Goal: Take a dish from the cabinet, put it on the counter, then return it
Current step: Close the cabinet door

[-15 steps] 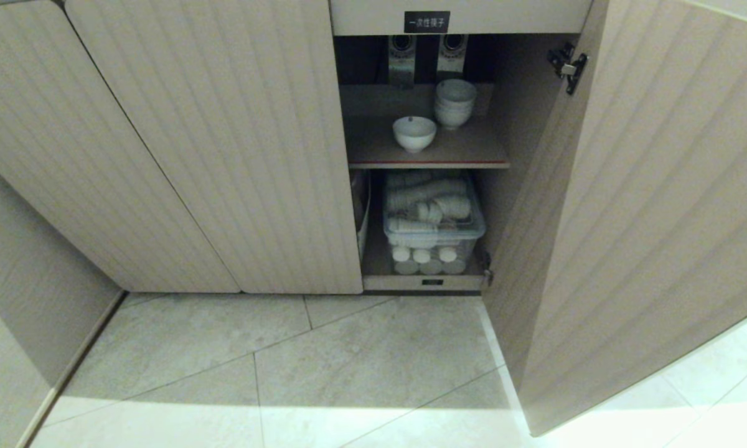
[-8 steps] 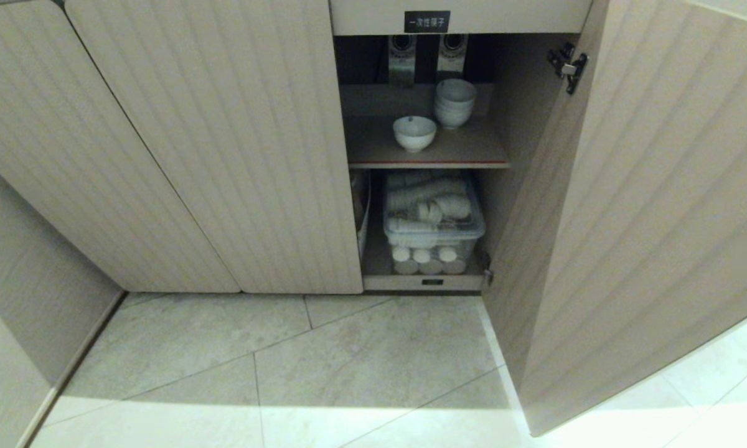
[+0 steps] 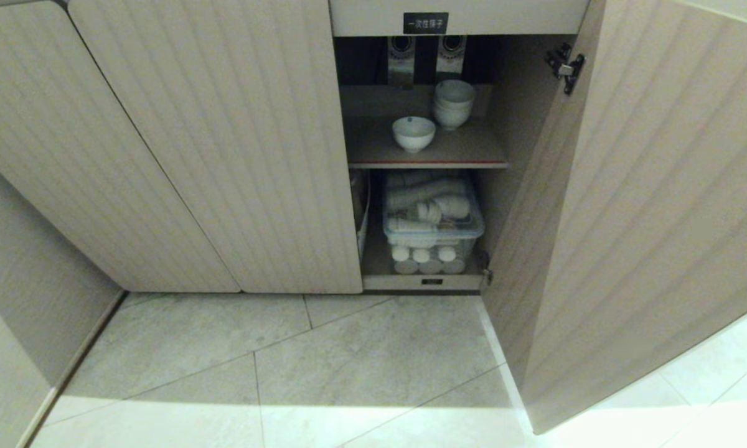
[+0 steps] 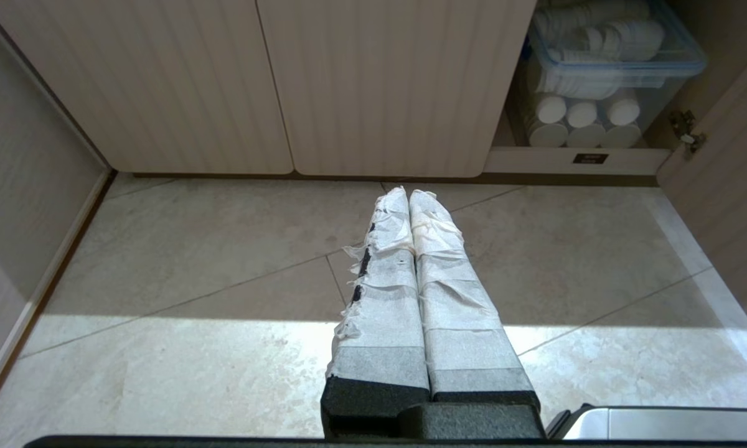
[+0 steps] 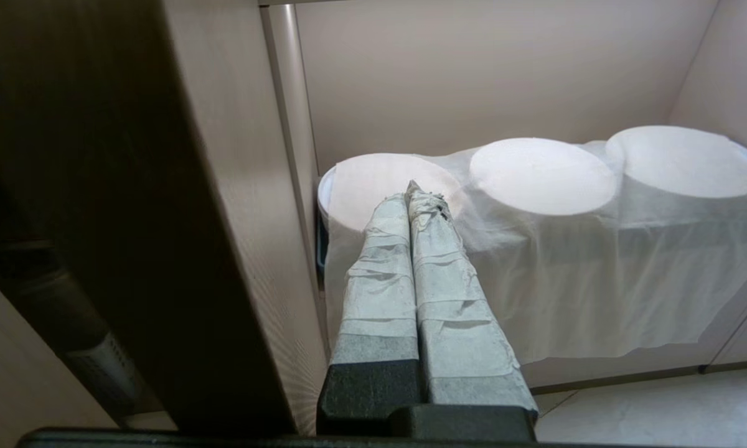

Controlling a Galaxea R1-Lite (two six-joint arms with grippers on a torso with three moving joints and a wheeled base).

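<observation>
The dish (image 3: 413, 133) is seen on the cabinet (image 3: 224, 155) shelf, far from either gripper's pressed-together jaws, neither arm evidently nearer.

Left gripper (image 4: 409, 194): two long tapering fingers (image 4: 383, 298) wrapped in wrinkled, fraying white tape, black body exposed at the base, small black marks along one taped edge; a silver-grey housing edge sits beside the base. Right gripper (image 5: 409, 190): same build, with white-taped fingers (image 5: 380, 292), crumpled tips and black base blocks.
</observation>
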